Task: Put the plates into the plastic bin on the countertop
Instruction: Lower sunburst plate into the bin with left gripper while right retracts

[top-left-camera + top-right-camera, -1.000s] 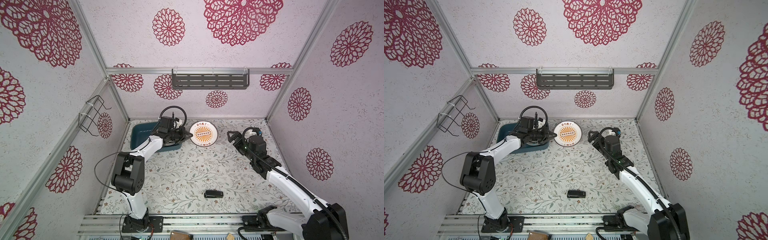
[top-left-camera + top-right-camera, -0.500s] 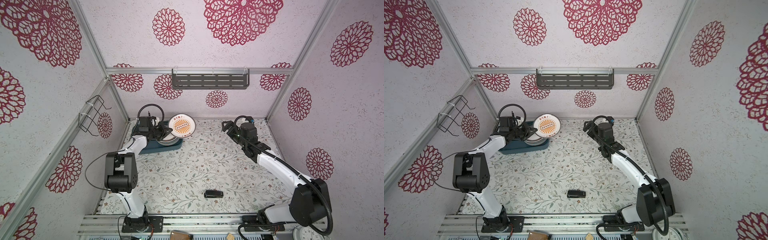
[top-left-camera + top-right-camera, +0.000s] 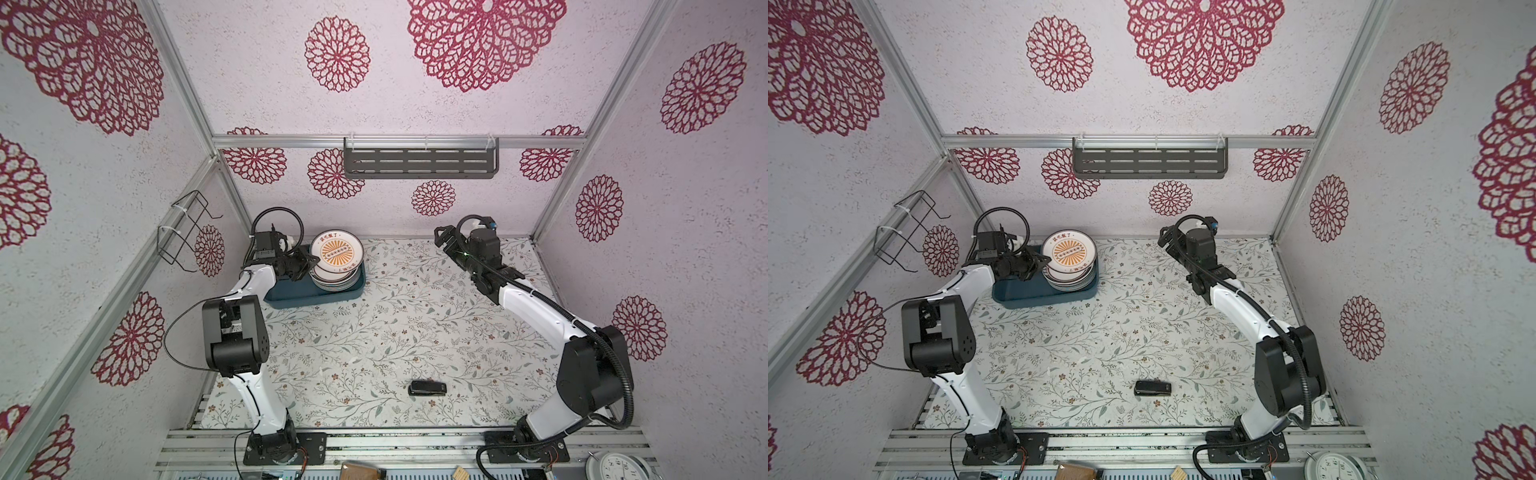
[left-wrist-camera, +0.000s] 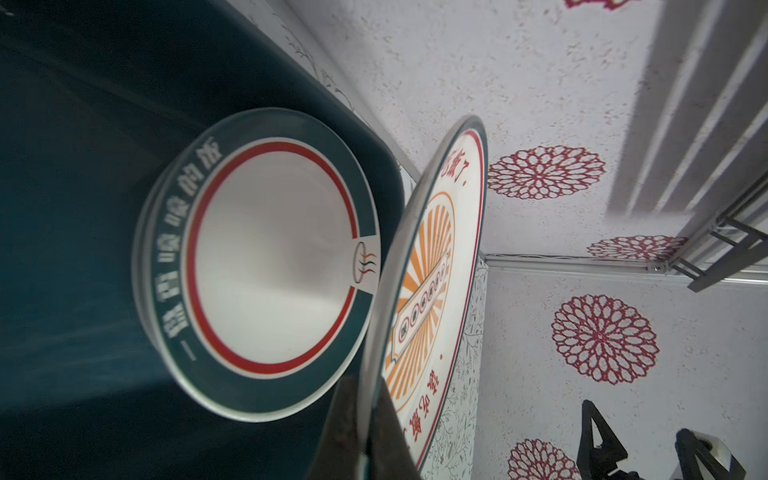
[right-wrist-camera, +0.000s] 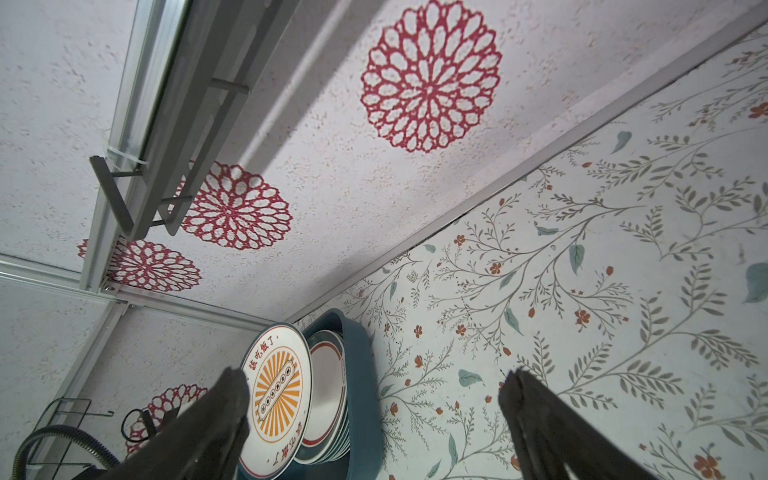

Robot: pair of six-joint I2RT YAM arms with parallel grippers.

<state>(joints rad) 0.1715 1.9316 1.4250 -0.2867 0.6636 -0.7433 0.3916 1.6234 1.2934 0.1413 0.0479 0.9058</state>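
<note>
One sunburst plate [image 3: 337,254] – white, with an orange rayed centre and red lettering round its rim – hangs over the stack of plates [image 3: 334,283] that fills the right half of the plastic bin [image 3: 307,296]. The bin stands at the far left of the worktop [image 3: 395,324], close to the back wall. The left wrist view shows the sunburst plate [image 4: 432,291] tilted away from the teal-rimmed plate [image 4: 266,266] on top of the stack; whether the two touch anywhere cannot be told. The left gripper [image 3: 309,262] reaches in from the left over the bin's bare half, and its jaws are closed tight on the plate's left rim, one finger [image 4: 340,432] under it and one over. The right gripper [image 3: 442,235] hovers above the far worktop right of the middle, well apart from the bin – jaws spread wide with nothing between them, as the right wrist view [image 5: 374,374] confirms. Near the front edge a small black object [image 3: 427,387] lies flat on the worktop. A grey slotted shelf [image 3: 419,163] hangs on the far wall and a black wire rack [image 3: 185,232] on the left wall.
</note>
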